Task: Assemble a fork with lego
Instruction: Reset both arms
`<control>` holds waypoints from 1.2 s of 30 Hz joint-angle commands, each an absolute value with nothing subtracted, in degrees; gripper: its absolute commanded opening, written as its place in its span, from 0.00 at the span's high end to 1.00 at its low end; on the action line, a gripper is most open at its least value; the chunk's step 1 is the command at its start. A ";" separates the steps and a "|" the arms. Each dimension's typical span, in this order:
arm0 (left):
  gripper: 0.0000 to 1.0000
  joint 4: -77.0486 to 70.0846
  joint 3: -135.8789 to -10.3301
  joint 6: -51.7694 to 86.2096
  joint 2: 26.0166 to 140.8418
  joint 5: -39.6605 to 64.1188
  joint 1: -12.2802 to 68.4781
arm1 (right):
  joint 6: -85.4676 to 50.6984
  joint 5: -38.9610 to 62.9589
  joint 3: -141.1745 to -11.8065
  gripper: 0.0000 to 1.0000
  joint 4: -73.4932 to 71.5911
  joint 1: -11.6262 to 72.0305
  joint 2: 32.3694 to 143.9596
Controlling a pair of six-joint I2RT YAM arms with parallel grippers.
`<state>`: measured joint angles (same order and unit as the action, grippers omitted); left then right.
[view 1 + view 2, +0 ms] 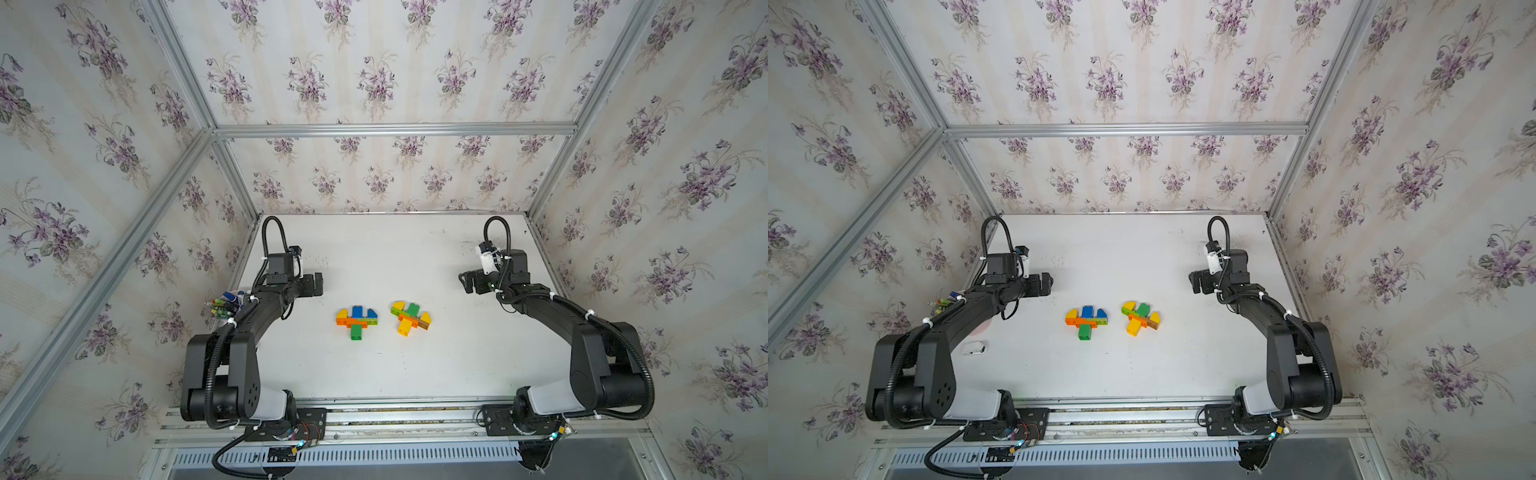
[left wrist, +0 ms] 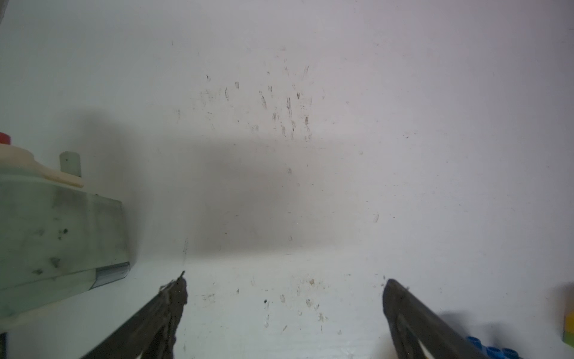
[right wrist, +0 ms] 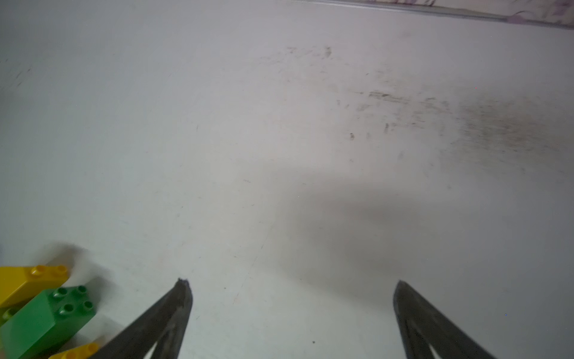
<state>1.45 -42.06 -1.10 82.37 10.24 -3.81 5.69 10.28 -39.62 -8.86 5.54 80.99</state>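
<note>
The white table (image 1: 374, 365) carries everything; both arms sit drawn back to its sides, and two finished-looking lego clusters lie between them, well apart from either set of fingers.

The left gripper (image 2: 284, 281) has its jaws spread wide over bare, scuffed tabletop with nothing between them. The right gripper (image 3: 292, 283) is likewise wide open and empty.

The left lego fork (image 1: 357, 321) has an orange crossbar, yellow and blue prongs and a green stem; it lies off to the inner side of the left fingers. The right lego fork (image 1: 410, 318) is turned at an angle, with yellow and green prongs, an orange bar, a brown end and a yellow stem, inward of the right fingers.

My reading is that the assembly is done, or nearly so, and the step in hand is retreating cleanly. Doing it well means keeping the jaws high and clear so no brick gets nudged (the angled fork looks the easier to disturb).

Only the top views show both forks whole. The left wrist view alone shows a pale container (image 2: 56, 236) beside its fingers, with just a blue studded corner (image 2: 490, 349) and a yellow and green edge of lego. The right wrist view gives the green brick (image 3: 46, 317) and its studs up close.
</note>
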 commanded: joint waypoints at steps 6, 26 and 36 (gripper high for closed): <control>0.00 -35.08 -27.19 -0.41 83.54 5.35 -3.00 | 2.71 -7.19 -22.18 0.00 -39.90 4.75 70.18; 0.00 -37.93 -26.98 -2.93 86.04 7.65 -2.11 | -0.79 0.11 -13.38 0.00 -70.77 1.22 87.69; 0.00 -38.02 -26.89 -2.91 85.96 7.73 -2.02 | -0.55 0.03 -13.80 0.00 -70.47 1.35 88.07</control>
<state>-36.69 -26.55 -2.68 86.02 7.31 -1.98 0.14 -0.12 -13.45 -68.27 1.21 87.77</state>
